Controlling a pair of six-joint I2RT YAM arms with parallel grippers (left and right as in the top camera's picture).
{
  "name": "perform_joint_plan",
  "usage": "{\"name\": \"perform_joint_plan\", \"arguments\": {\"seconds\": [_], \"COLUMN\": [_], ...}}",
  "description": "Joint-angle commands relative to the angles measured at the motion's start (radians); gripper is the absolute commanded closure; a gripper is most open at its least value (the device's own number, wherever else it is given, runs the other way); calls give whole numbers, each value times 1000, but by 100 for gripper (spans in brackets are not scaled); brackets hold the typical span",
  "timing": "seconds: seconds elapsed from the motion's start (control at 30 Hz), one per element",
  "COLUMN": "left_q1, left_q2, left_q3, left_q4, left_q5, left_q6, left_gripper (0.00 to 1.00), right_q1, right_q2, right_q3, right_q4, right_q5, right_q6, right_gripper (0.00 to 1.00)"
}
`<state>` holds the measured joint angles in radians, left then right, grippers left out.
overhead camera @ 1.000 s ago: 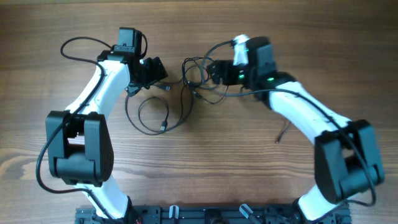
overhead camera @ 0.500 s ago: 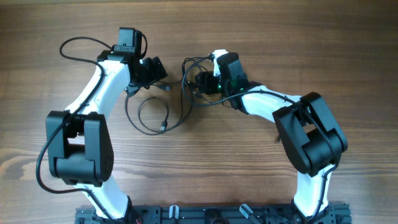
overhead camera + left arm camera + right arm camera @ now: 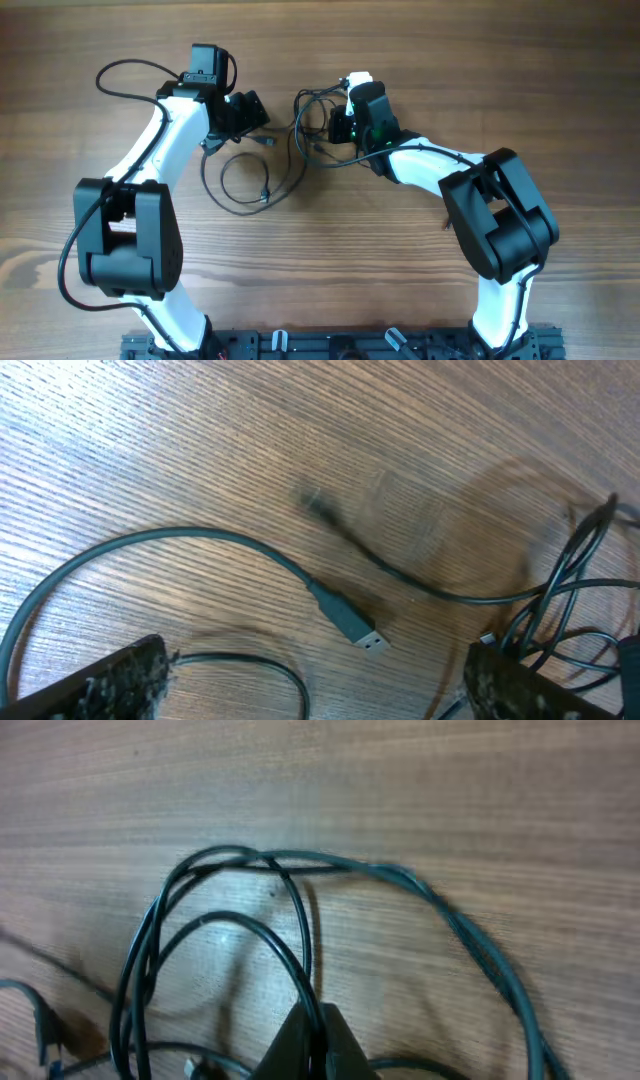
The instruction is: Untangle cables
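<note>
The cables (image 3: 308, 135) are thin black cords tangled at the table's middle, and one loose loop (image 3: 240, 187) lies toward the front. My right gripper (image 3: 337, 127) sits at the tangle's right side. In the right wrist view it (image 3: 312, 1042) is shut on one strand of the cables (image 3: 262, 935), which arches up from between the fingertips. My left gripper (image 3: 247, 114) hovers just left of the tangle. In the left wrist view it (image 3: 315, 680) is open, nothing between its fingers (image 3: 110, 682), with a USB plug (image 3: 358, 630) lying on the wood just ahead.
The left arm's own thicker black wire (image 3: 120, 72) loops out at the far left. A small dark stick-like bit (image 3: 452, 215) lies on the wood at the right. The arm mounts (image 3: 330, 345) run along the front edge.
The right arm swung left into the tangle and its gripper closed on a cable strand. The left arm stayed put with its jaws wide.
</note>
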<state>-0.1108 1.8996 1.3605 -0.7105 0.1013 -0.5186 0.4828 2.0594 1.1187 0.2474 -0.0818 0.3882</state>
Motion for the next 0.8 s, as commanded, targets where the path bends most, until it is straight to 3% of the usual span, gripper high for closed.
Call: {"name": "perform_joint_plan", "arguments": {"seconds": [0.0,0.27,0.33,0.53,0.77], "left_q1": [-3,-3,-3,-3,-2], "left_q2": [12,12,12,12,12], "left_q3": [-5,-5,-5,-5,-5], "left_q4": [4,5,13,53,48], "left_q5": [-13,-3,74,528,672], "left_q6": [0,17,59,378,483], "left_gripper": [1,0,0,5,7], "right_q1": [-10,-21,-21,-21,-46], "right_q2": [-39,-288,-328,-343,-343], "right_q3": [0,0,0,0,12], "right_q4": [-28,-182,-235,-323,-326], "right_q5": [-87,-212,-249,-430,-602], "right_q6": [-28,-74,-74,-74,-29], "right_gripper": [96,96,96,96,96]}}
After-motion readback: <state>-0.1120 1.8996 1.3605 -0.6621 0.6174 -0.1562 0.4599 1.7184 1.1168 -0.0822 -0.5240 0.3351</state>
